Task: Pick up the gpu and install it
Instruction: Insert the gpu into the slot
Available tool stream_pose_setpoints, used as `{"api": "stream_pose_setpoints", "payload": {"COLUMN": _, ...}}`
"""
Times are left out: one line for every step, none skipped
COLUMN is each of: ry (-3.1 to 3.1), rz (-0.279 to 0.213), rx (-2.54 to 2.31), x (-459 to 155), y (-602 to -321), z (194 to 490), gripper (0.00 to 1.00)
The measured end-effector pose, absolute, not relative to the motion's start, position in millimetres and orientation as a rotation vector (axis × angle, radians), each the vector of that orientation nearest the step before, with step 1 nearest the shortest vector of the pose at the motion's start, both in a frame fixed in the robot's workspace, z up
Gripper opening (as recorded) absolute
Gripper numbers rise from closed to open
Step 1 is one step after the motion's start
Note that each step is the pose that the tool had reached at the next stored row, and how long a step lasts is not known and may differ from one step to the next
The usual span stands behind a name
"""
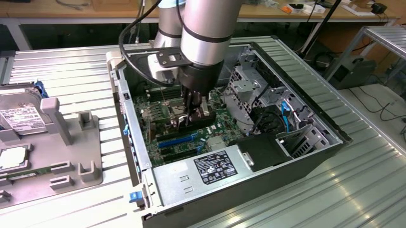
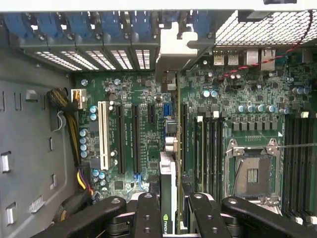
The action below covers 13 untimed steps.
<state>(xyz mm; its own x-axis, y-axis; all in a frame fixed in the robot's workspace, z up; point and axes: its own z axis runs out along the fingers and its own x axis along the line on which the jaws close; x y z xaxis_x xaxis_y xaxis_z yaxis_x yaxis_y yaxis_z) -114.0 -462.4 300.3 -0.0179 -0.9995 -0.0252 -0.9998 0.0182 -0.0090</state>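
The gpu [image 2: 167, 183] is seen edge-on in the wrist view, a thin card with a small green logo near the fingers. Its silver bracket [image 2: 174, 43] reaches the rear slot openings of the case. My gripper [image 2: 171, 201] is shut on the card, one black finger on each face. In the exterior view the gripper [image 1: 193, 113] hangs straight down inside the open computer case [image 1: 129, 123], and the dark gpu [image 1: 192, 125] sits just over the green motherboard [image 1: 166, 107]. The card lines up along the black expansion slots [image 2: 135, 139]. I cannot tell whether its edge sits in a slot.
A white slot [image 2: 104, 134], the bare processor socket [image 2: 252, 172] and memory slots [image 2: 297, 163] lie on the board. Inside the case stand a power supply [image 1: 212, 171] and a drive cage [image 1: 254, 90]. A hard drive [image 1: 19, 114] rests in a grey holder [image 1: 70, 156] on the exterior view's left.
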Motion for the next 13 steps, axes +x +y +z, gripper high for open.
{"api": "stream_pose_setpoints", "payload": {"ry": 2.224, "rz": 0.018, "rx": -2.184, "x": -116, "y": -462, "z": 299, "gripper": 0.27}}
{"api": "stream_pose_setpoints", "payload": {"ry": 2.224, "rz": 0.018, "rx": -2.184, "x": -118, "y": -462, "z": 298, "gripper": 0.27}}
{"api": "stream_pose_setpoints", "payload": {"ry": 2.224, "rz": 0.017, "rx": -2.184, "x": -122, "y": -462, "z": 296, "gripper": 0.27}}
{"api": "stream_pose_setpoints", "payload": {"ry": 2.224, "rz": 0.018, "rx": -2.184, "x": -125, "y": -462, "z": 295, "gripper": 0.27}}
{"api": "stream_pose_setpoints", "payload": {"ry": 2.224, "rz": 0.018, "rx": -2.184, "x": -126, "y": -462, "z": 294, "gripper": 0.27}}
{"api": "stream_pose_setpoints", "payload": {"ry": 2.224, "rz": 0.018, "rx": -2.184, "x": -127, "y": -462, "z": 294, "gripper": 0.27}}
{"api": "stream_pose_setpoints", "payload": {"ry": 2.224, "rz": 0.018, "rx": -2.185, "x": -127, "y": -462, "z": 294, "gripper": 0.27}}
{"api": "stream_pose_setpoints", "payload": {"ry": 2.224, "rz": 0.018, "rx": -2.185, "x": -127, "y": -462, "z": 294, "gripper": 0.27}}
{"api": "stream_pose_setpoints", "payload": {"ry": 2.225, "rz": 0.019, "rx": -2.185, "x": -128, "y": -462, "z": 293, "gripper": 0.27}}
{"api": "stream_pose_setpoints", "payload": {"ry": 2.225, "rz": 0.02, "rx": -2.185, "x": -128, "y": -462, "z": 293, "gripper": 0.27}}
{"api": "stream_pose_setpoints", "payload": {"ry": 2.226, "rz": 0.021, "rx": -2.186, "x": -129, "y": -462, "z": 293, "gripper": 0.27}}
{"api": "stream_pose_setpoints", "payload": {"ry": 2.227, "rz": 0.023, "rx": -2.187, "x": -129, "y": -462, "z": 293, "gripper": 0.27}}
{"api": "stream_pose_setpoints", "payload": {"ry": 2.228, "rz": 0.026, "rx": -2.188, "x": -129, "y": -462, "z": 293, "gripper": 0.27}}
